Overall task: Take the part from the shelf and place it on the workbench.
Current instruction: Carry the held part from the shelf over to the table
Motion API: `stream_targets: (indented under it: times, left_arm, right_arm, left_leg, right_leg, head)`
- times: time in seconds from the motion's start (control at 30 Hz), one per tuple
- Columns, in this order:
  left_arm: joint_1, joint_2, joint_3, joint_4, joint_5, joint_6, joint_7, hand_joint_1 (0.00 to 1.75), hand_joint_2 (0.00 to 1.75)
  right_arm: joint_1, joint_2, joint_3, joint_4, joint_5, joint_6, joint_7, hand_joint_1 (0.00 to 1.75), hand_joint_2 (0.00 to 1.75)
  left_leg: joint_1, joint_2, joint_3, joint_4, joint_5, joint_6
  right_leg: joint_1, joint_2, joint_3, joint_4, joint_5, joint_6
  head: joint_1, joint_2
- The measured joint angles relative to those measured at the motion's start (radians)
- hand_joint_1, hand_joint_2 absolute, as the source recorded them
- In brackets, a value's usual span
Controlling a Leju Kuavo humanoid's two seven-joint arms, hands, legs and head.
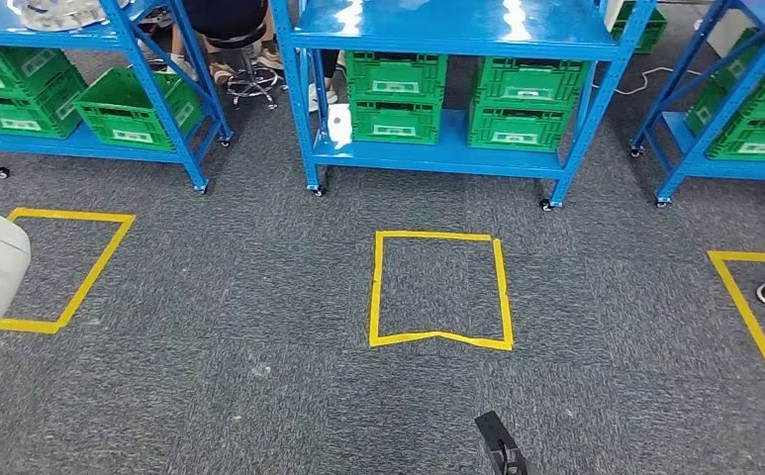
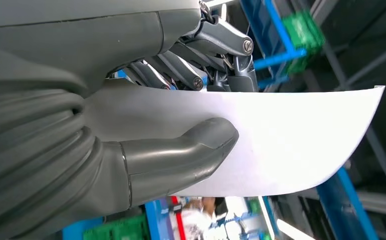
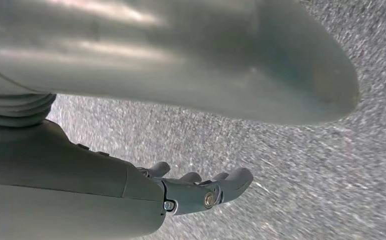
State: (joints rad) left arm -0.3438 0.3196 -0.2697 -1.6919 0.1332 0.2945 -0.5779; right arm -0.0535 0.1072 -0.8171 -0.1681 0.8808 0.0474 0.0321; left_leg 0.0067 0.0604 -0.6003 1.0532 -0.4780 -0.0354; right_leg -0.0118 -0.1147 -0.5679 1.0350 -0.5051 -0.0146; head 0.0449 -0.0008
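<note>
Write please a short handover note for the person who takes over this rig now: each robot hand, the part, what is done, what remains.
Left robot hand: holds the white sheet part between thumb and fingers.
Right robot hand: hangs over the grey carpet, holding nothing, fingers loosely curled.
Done: part is in hand.
Left: the head view faces blue shelves with green crates; find the workbench and lay the part on it.

1. Three blue shelf units (image 1: 437,158) stood on the carpet.
2. Three yellow tape squares (image 1: 439,289) marked the floor.
3. One stool (image 1: 249,74) stood behind.
4. One white part (image 2: 300,145) showed.
</note>
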Motion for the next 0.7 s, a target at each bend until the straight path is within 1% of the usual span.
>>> stream_targets:
  times: [0.03, 0.1, 0.13, 0.17, 0.2, 0.23, 0.27, 0.3, 0.33, 0.37, 0.4, 0.43, 0.47, 0.5, 0.53, 0.57, 0.6, 0.63, 0.67, 0.7]
  left_arm:
    - [0.002, 0.0, 0.0, -0.003, -0.001, 0.001, -0.001, 1.75, 1.75]
    - [0.009, 0.0, 0.0, -0.006, -0.005, 0.003, -0.001, 1.75, 1.75]
    - [0.011, 0.0, 0.0, -0.007, -0.007, 0.003, -0.001, 1.75, 1.75]
    - [0.012, 0.0, 0.0, -0.008, -0.008, 0.004, -0.002, 1.75, 1.75]
    - [0.012, -0.001, 0.0, -0.01, -0.01, 0.005, -0.003, 1.75, 1.75]
    - [0.013, -0.002, 0.0, -0.011, -0.013, 0.007, -0.004, 1.75, 1.75]
    - [0.016, -0.004, 0.0, -0.013, -0.017, 0.01, -0.005, 1.75, 1.75]
    - [0.023, -0.007, 0.0, -0.014, -0.023, 0.012, -0.006, 1.75, 1.75]
    - [0.031, -0.01, 0.0, -0.017, -0.029, 0.015, -0.007, 1.75, 1.75]
    - [0.039, -0.014, 0.0, -0.021, -0.035, 0.016, -0.008, 1.75, 1.75]
    - [0.045, -0.017, 0.001, -0.025, -0.042, 0.017, -0.007, 1.75, 1.75]
    - [0.049, -0.022, 0.001, -0.03, -0.048, 0.018, -0.005, 1.75, 1.75]
    - [0.051, -0.027, 0.001, -0.036, -0.056, 0.018, -0.002, 1.75, 1.75]
    - [0.052, -0.032, 0.002, -0.041, -0.063, 0.017, 0.002, 1.75, 1.75]
    - [0.054, -0.036, 0.003, -0.045, -0.069, 0.016, 0.006, 1.75, 1.75]
    - [0.059, -0.039, 0.005, -0.05, -0.074, 0.015, 0.008, 1.75, 1.75]
    - [0.064, -0.04, 0.007, -0.054, -0.078, 0.013, 0.009, 1.75, 1.75]
    - [0.071, -0.041, 0.01, -0.058, -0.081, 0.01, 0.009, 1.75, 1.75]
    - [0.077, -0.041, 0.013, -0.062, -0.083, 0.007, 0.008, 1.75, 1.75]
    - [0.081, -0.041, 0.016, -0.064, -0.084, 0.004, 0.006, 1.75, 1.75]
  right_arm:
    - [-0.001, 0.0, 0.0, 0.0, 0.0, -0.001, 0.003, 0.0, 0.0]
    - [-0.004, 0.0, 0.0, 0.0, -0.002, -0.001, 0.005, 0.0, 0.0]
    - [-0.006, 0.0, 0.0, 0.0, -0.002, -0.001, 0.005, 0.0, 0.0]
    - [-0.007, 0.0, 0.0, 0.0, -0.002, -0.001, 0.005, 0.0, 0.0]
    - [-0.008, 0.001, 0.0, 0.0, -0.001, 0.0, 0.005, 0.0, 0.0]
    - [-0.007, 0.002, 0.0, 0.0, 0.0, -0.001, 0.006, 0.0, 0.0]
    - [-0.006, 0.002, 0.0, 0.0, 0.002, -0.002, 0.007, 0.0, 0.0]
    - [-0.003, 0.002, 0.0, 0.0, 0.003, -0.003, 0.008, 0.0, 0.0]
    - [-0.001, 0.002, 0.0, 0.0, 0.004, -0.006, 0.008, 0.0, 0.0]
    - [0.0, 0.002, 0.0, 0.0, 0.006, -0.008, 0.007, 0.0, 0.0]
    - [0.001, 0.002, 0.0, 0.0, 0.007, -0.009, 0.005, 0.0, 0.0]
    - [0.001, 0.002, 0.0, 0.0, 0.008, -0.01, 0.004, 0.0, 0.0]
    - [0.0, 0.002, 0.0, 0.0, 0.008, -0.011, 0.004, 0.0, 0.0]
    - [0.0, 0.002, 0.0, 0.0, 0.009, -0.012, 0.004, 0.0, 0.0]
    - [-0.001, 0.003, 0.0, 0.0, 0.009, -0.012, 0.004, 0.0, 0.0]
    - [-0.002, 0.003, 0.0, 0.0, 0.009, -0.014, 0.006, 0.0, 0.0]
    - [-0.003, 0.004, 0.0, 0.0, 0.009, -0.015, 0.007, 0.0, 0.0]
    - [-0.005, 0.006, 0.0, 0.0, 0.009, -0.017, 0.009, 0.0, 0.0]
    - [-0.005, 0.008, 0.0, 0.0, 0.008, -0.018, 0.011, 0.0, 0.0]
    - [-0.004, 0.01, 0.0, -0.001, 0.006, -0.02, 0.014, 0.0, 0.0]
  left_leg:
    - [-0.004, 0.006, 0.009, -0.021, 0.002, 0.007]
    - [-0.007, -0.02, 0.006, -0.023, 0.007, 0.021]
    - [-0.006, -0.033, 0.005, -0.026, 0.011, 0.028]
    - [-0.005, -0.044, 0.005, -0.03, 0.015, 0.035]
    - [-0.003, -0.056, 0.005, -0.033, 0.019, 0.041]
    - [-0.002, -0.066, 0.003, -0.035, 0.021, 0.045]
    - [-0.003, -0.078, 0.001, -0.035, 0.023, 0.048]
    - [-0.005, -0.092, -0.001, -0.034, 0.024, 0.049]
    - [-0.006, -0.107, -0.003, -0.033, 0.025, 0.05]
    - [-0.007, -0.122, -0.004, -0.031, 0.025, 0.05]
    - [-0.007, -0.138, -0.006, -0.028, 0.025, 0.05]
    - [-0.007, -0.152, -0.007, -0.024, 0.025, 0.049]
    - [-0.008, -0.166, -0.009, -0.021, 0.025, 0.046]
    - [-0.008, -0.179, -0.012, -0.018, 0.025, 0.041]
    - [-0.008, -0.19, -0.015, -0.018, 0.027, 0.035]
    - [-0.008, -0.202, -0.018, -0.02, 0.03, 0.028]
    - [-0.007, -0.213, -0.021, -0.024, 0.034, 0.02]
    - [-0.007, -0.214, -0.024, -0.024, 0.035, 0.015]
    - [-0.009, -0.197, -0.031, -0.014, 0.028, 0.01]
    - [-0.011, -0.167, -0.047, 0.017, 0.008, 0.005]
  right_leg:
    - [0.002, -0.011, 0.002, -0.001, -0.001, 0.007]
    - [0.003, -0.034, 0.007, -0.004, -0.001, 0.02]
    - [0.001, -0.029, 0.008, 0.0, -0.006, 0.026]
    - [-0.002, -0.006, 0.003, 0.018, -0.02, 0.031]
    - [-0.005, 0.028, -0.012, 0.056, -0.045, 0.035]
    - [-0.007, 0.067, -0.037, 0.113, -0.077, 0.036]
    - [-0.007, 0.092, -0.07, 0.181, -0.109, 0.036]
    - [-0.005, 0.103, -0.1, 0.24, -0.131, 0.036]
    - [-0.003, 0.108, -0.118, 0.272, -0.135, 0.034]
    - [-0.001, 0.111, -0.117, 0.265, -0.118, 0.031]
    - [0.0, 0.118, -0.098, 0.22, -0.086, 0.028]
    - [0.0, 0.134, -0.066, 0.152, -0.05, 0.023]
    - [0.0, 0.156, -0.035, 0.086, -0.025, 0.02]
    - [-0.001, 0.173, -0.014, 0.04, -0.01, 0.018]
    - [0.0, 0.183, -0.003, 0.015, -0.006, 0.015]
    - [0.001, 0.18, -0.002, 0.01, -0.008, 0.012]
    - [0.0, 0.167, -0.001, 0.007, -0.004, 0.007]
    - [-0.001, 0.154, 0.001, 0.003, 0.0, 0.0]
    - [-0.003, 0.142, 0.003, -0.002, 0.003, -0.008]
    - [-0.005, 0.128, 0.004, -0.006, 0.005, -0.014]
  head:
    - [0.001, 0.0]
    - [0.002, 0.0]
    - [0.003, 0.0]
    - [0.003, 0.0]
    - [0.005, 0.0]
    - [0.007, 0.0]
    - [0.008, 0.0]
    - [0.009, 0.0]
    - [0.009, 0.0]
    - [0.009, 0.0]
    - [0.009, 0.0]
    - [0.009, 0.0]
    - [0.009, 0.0]
    - [0.008, 0.0]
    - [0.008, 0.0]
    - [0.008, 0.0]
    - [0.008, 0.0]
    - [0.008, 0.0]
    - [0.007, 0.0]
    - [0.005, 0.0]
